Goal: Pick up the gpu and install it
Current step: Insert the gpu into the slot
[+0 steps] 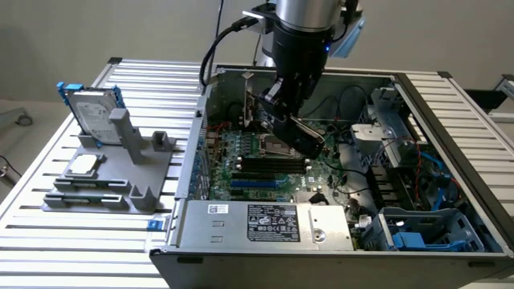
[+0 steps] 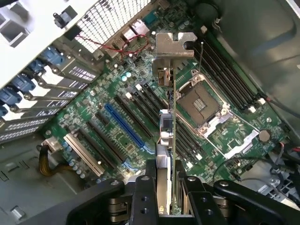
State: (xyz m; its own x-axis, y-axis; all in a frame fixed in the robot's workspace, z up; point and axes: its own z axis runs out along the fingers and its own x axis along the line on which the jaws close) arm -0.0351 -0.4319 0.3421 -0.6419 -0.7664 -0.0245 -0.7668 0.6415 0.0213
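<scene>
Since the card must meet a slot edge-first, the claw (image 2: 164, 206) is clamping the gpu (image 2: 167, 131) across its faces, holding it on edge above the motherboard (image 2: 108, 122) inside the open computer case (image 1: 265, 232), which is sitting on the worktop (image 1: 80, 241) toward the exterior view's right; the silver bracket (image 2: 174, 44) is pointing at the case's ported rear wall (image 2: 112, 18).

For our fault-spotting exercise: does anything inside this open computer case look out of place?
The gpu stands out: gripped by the jaws, it hangs on edge above the motherboard, seated in no slot. The CPU socket looks empty too.
</scene>
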